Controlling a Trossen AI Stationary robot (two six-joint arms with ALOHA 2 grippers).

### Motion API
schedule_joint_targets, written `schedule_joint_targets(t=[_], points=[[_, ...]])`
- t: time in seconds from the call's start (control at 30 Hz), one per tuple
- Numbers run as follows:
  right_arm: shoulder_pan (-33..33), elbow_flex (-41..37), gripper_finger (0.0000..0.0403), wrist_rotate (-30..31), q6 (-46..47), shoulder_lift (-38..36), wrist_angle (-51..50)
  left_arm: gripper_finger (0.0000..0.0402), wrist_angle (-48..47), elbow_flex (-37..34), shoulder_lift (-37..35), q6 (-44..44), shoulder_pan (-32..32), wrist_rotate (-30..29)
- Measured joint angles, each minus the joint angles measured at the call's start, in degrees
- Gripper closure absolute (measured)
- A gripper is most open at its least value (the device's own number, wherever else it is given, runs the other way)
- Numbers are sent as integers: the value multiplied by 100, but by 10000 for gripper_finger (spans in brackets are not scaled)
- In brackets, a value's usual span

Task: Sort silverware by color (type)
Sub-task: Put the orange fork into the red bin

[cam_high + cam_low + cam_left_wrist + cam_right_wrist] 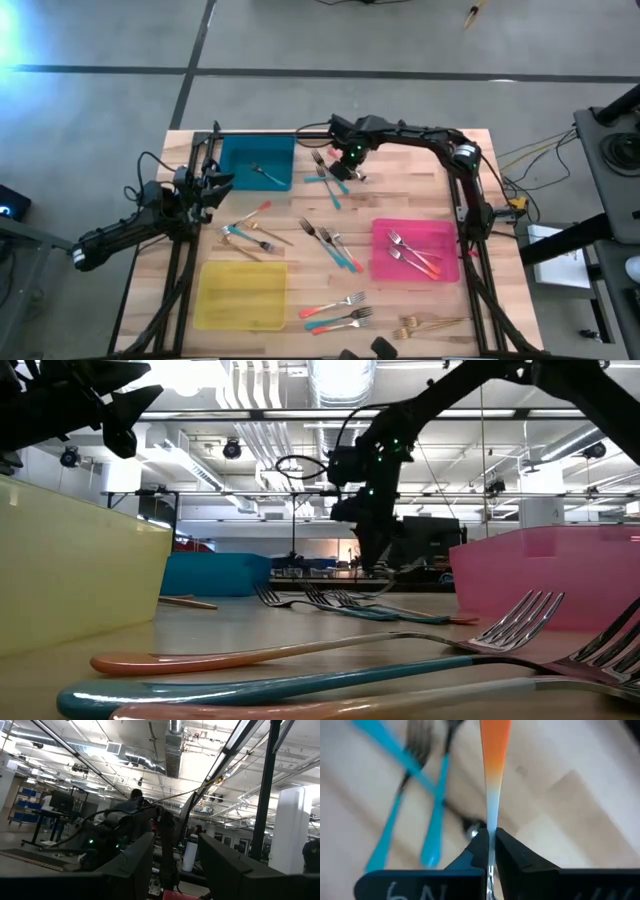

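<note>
the right pincer (490, 851) is clenched on a slim coral-pink-handled metal fork (494, 750), likely bound for the pink rectangular tray (380, 262), while the left pincer (215, 183) hangs released.

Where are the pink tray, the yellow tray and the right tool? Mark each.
pink tray (447, 232): high view, bare floor near its right wall.
yellow tray (240, 295): high view, middle of its floor.
right tool (490, 842): right wrist view, between its fingertips.

The surface (400, 200) is pale wood in blocky planks. Three trays sit on it: teal (240, 152), pink (440, 232) and yellow (240, 312). The black right claw (490, 851) pinches a coral-handled fork (494, 760); three teal-handled forks (420, 815) lie crossed nearby.
</note>
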Motion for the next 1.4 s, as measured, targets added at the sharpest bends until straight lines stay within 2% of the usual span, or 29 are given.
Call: schedule_joint_targets(t=[0.13, 0.53, 0.67, 0.83, 1.07, 1.23, 1.4], points=[[150, 2, 393, -449, -11, -387, -741, 260, -2, -1, 0, 1, 1, 0], [1741, -185, 393, -461, 59, -1621, -1877, 260, 0, -1, 0, 1, 0, 0], [2376, -729, 393, -462, 568, -2172, -1874, 260, 0, 1, 0, 1, 0, 0], [3232, -1800, 393, -392, 1694, -2946, -1505, 260, 0, -1, 0, 0, 0, 0], [4221, -3173, 393, 136, 3072, -3964, -557, 260, 0, 1, 0, 0, 0, 0], [4403, -3752, 389, 447, 3563, -4385, -486, 260, 2, -1, 0, 1, 0, 0], [4406, -4209, 374, 452, 4039, -4488, -496, 260, 0, 1, 0, -1, 0, 0]])
